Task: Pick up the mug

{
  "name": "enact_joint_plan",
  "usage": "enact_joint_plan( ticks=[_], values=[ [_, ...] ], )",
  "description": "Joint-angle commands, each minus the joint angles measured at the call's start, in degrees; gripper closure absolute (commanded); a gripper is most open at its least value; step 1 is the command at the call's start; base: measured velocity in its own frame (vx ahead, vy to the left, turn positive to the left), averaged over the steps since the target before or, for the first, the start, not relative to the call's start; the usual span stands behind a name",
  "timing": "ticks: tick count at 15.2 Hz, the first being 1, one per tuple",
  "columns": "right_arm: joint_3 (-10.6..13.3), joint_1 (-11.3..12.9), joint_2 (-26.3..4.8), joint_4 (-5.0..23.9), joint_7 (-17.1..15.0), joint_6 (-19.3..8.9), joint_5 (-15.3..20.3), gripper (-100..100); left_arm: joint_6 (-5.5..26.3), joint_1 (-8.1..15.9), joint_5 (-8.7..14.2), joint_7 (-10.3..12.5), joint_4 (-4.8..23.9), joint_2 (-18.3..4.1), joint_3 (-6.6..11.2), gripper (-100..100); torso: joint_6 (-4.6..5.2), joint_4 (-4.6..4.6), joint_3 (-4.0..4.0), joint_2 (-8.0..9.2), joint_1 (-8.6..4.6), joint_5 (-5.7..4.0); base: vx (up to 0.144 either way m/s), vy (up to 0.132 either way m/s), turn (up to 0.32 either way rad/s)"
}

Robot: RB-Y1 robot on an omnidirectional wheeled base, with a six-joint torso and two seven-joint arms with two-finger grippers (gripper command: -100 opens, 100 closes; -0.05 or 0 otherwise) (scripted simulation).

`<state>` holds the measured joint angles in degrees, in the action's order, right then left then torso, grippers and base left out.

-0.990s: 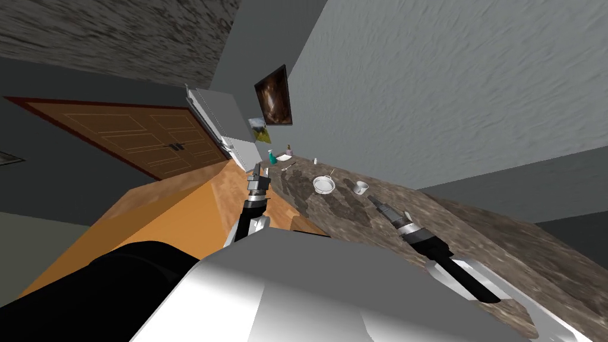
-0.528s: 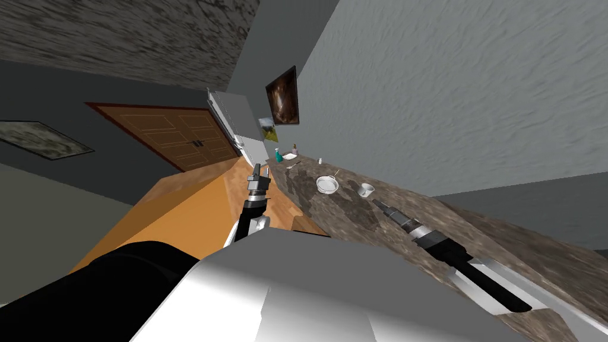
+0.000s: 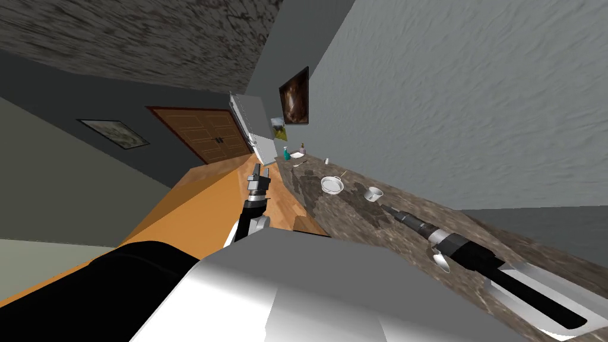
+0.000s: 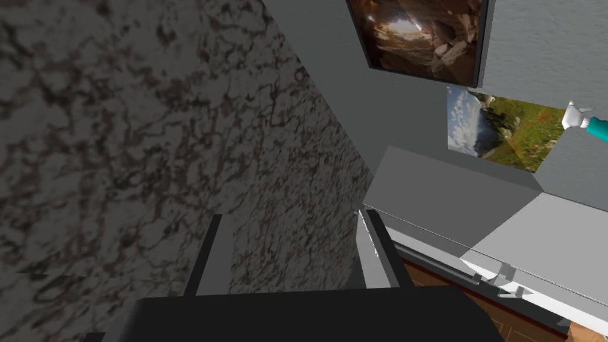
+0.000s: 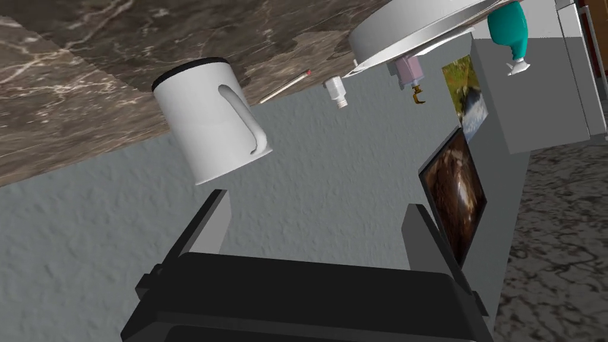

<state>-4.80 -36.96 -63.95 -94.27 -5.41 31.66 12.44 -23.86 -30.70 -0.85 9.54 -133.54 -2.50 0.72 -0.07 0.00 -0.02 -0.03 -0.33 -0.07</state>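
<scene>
**Countertop with the mug, right pincer wide open near it**

Brown marbled countertop (image 3: pixel 356 221) is running along the grey wall, and we are standing at its near end, looking down its length. On it the white mug (image 3: pixel 374 193) is standing upright, close to a white pan (image 3: pixel 332 184) that is lying farther along. A teal spray bottle (image 3: pixel 287 154) is standing at the far end, beside a tall white appliance (image 3: pixel 256 127).

We are reaching our right gripper (image 3: pixel 389 209) low over the counter towards the mug, and the two are not touching. From the right wrist we are seeing the mug (image 5: pixel 214 133) just beyond the fingertips, its dark rim up and its handle turned towards us. It is sitting nearer one finger (image 5: pixel 209 228) than the other, outside the gap. The right gripper (image 5: pixel 316 202) is holding its jaws wide apart, with nothing between them.

We are holding the left gripper (image 3: pixel 259 172) up in front of us, off the counter's left edge and over the wooden floor (image 3: pixel 196 208). From its own wrist the left gripper (image 4: pixel 291 217) is also showing its fingers spread and empty.
</scene>
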Motion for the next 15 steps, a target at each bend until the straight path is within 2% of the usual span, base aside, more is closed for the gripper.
enact_joint_plan(
  ticks=[1, 2, 3, 5, 6, 8, 9, 11, 12, 14, 15],
  values=[
    [0.0, -0.3, -2.9, 1.9, -0.8, 0.5, 0.3, -100, 0.0, 0.0, 0.0, 0.0, 0.0, 0.0, 0.0, 0, 0.0, 0.0, 0.0, 0.0, 0.0, 0.0, -0.041, -0.05, 0.306],
    [0.0, -0.3, -4.2, 1.9, -0.8, 0.5, 0.3, -100, 0.0, 0.0, 0.0, 0.0, 0.0, 0.0, 0.0, 0, 0.01, 0.0, 0.0, 0.0, -0.02, 0.0, -0.031, -0.04, 0.105],
    [0.0, -1.2, -5.5, 4.3, -1.6, 1.2, 0.7, -100, 0.0, 0.0, 0.0, 0.0, 0.0, 0.0, 0.01, 0, 0.06, 0.0, -0.01, -0.02, 0.01, 0.0, -0.03, -0.042, 0.258],
    [0.0, -1.2, -8.0, 4.3, -1.6, 1.2, 0.7, -100, 0.0, 0.0, 0.0, 0.0, 0.0, 0.0, 0.0, 0, 0.02, 0.0, -0.02, -0.03, 0.0, 0.0, -0.029, -0.04, 0.219],
    [0.1, -2.2, -9.5, 6.6, -2.4, 1.9, 1.1, -100, 0.0, 0.0, 0.0, 0.0, 0.0, 0.0, 0.01, 0, 0.05, -0.01, -0.03, -0.05, 0.03, 0.01, -0.026, -0.033, 0.286],
    [0.1, -2.2, -11.8, 6.6, -2.4, 1.9, 1.1, -100, 0.0, 0.0, 0.0, 0.0, 0.0, 0.0, 0.0, 0, -0.01, -0.01, -0.04, -0.07, 0.03, 0.01, -0.025, -0.037, 0.247],
    [0.2, -3.3, -13.4, 8.8, -3.1, 2.6, 1.5, -100, 0.0, 0.0, 0.0, 0.0, 0.0, 0.0, 0.01, 0, 0.05, -0.01, -0.05, -0.09, 0.04, 0.01, -0.024, -0.032, 0.261],
    [0.2, -3.3, -15.4, 8.8, -3.1, 2.6, 1.5, -100, 0.0, 0.0, 0.0, 0.0, 0.0, 0.0, 0.0, 0, 0.02, -0.02, -0.05, -0.09, 0.04, 0.02, -0.024, -0.033, 0.19],
    [0.5, -4.4, -16.8, 11.0, -3.9, 3.3, 1.9, -100, 0.0, 0.0, 0.0, 0.0, 0.0, 0.0, 0.01, 0, 0.06, -0.02, -0.05, -0.1, 0.05, 0.02, -0.027, -0.037, 0.25],
    [0.5, -4.4, -18.9, 11.0, -3.9, 3.3, 1.9, -100, 0.0, 0.0, 0.0, 0.0, 0.0, 0.0, 0.0, 0, 0.0, -0.02, -0.06, -0.1, 0.02, 0.01, -0.027, -0.043, 0.231],
    [0.8, -5.6, -20.6, 13.0, -4.6, 4.0, 2.3, -100, 0.0, 0.0, 0.0, 0.0, 0.0, 0.0, 0.01, 0, 0.05, -0.02, -0.06, -0.11, 0.03, 0.01, -0.019, -0.031, 0.309]
  ],
)
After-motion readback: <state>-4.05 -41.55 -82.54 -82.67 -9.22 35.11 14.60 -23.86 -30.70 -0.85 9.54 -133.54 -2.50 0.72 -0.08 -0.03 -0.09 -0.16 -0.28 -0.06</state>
